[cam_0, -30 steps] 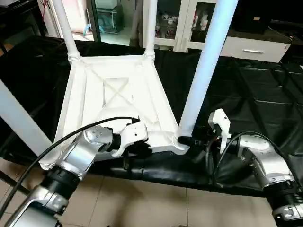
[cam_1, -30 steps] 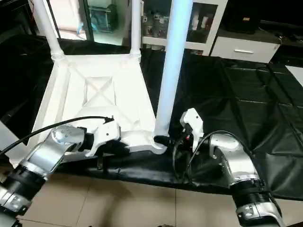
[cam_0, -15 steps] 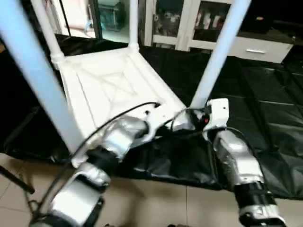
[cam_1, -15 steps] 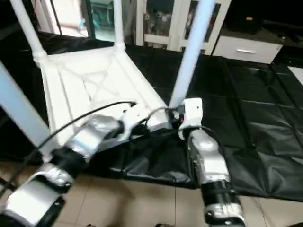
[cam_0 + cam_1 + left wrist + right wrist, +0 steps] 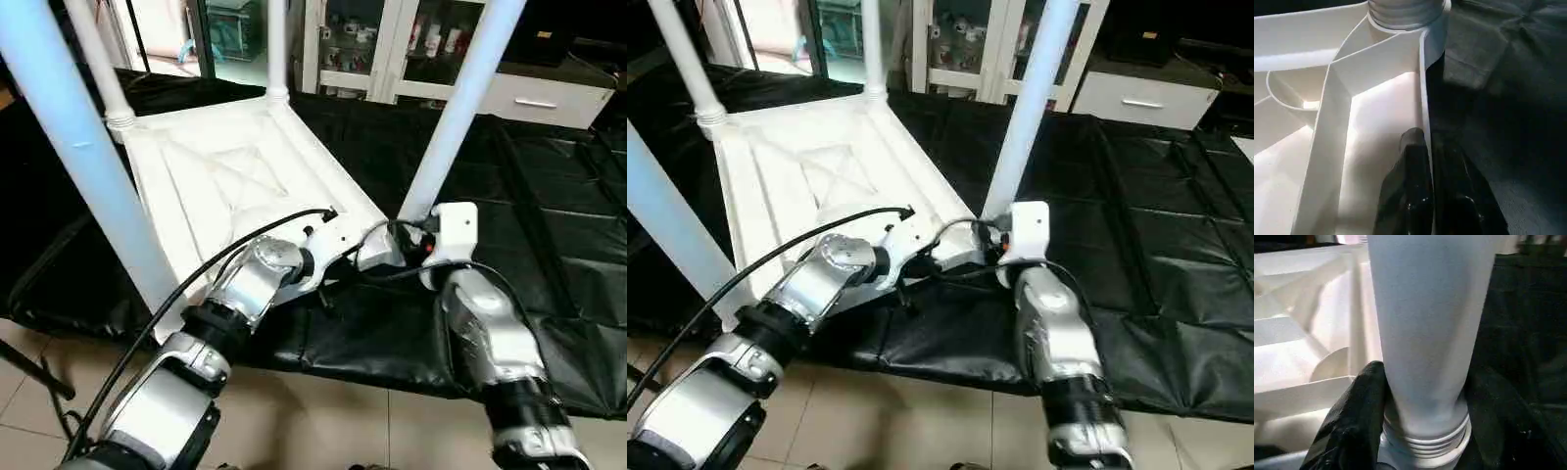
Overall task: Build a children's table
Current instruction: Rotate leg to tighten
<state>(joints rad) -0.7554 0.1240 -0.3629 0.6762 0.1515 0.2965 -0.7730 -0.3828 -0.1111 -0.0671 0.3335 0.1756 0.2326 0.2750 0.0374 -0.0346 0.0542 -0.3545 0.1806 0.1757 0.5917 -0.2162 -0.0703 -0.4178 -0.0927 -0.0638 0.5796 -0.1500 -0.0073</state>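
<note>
Large black-sheeted work table [image 5: 549, 196] on a beige tiled floor [image 5: 323, 431] — white glass-door cabinets [image 5: 392, 49] along the far wall.

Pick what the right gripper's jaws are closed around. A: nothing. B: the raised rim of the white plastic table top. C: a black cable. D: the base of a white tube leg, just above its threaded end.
D: in the right wrist view the right gripper has its black fingers on either side of the white tube leg just above its threaded end.

Even, bright indoor light; the black sheet [image 5: 549, 196] shows soft sheen on its creases. Wrist views are dimmer, with the nearest leg [image 5: 1425, 333] slightly soft.
</note>
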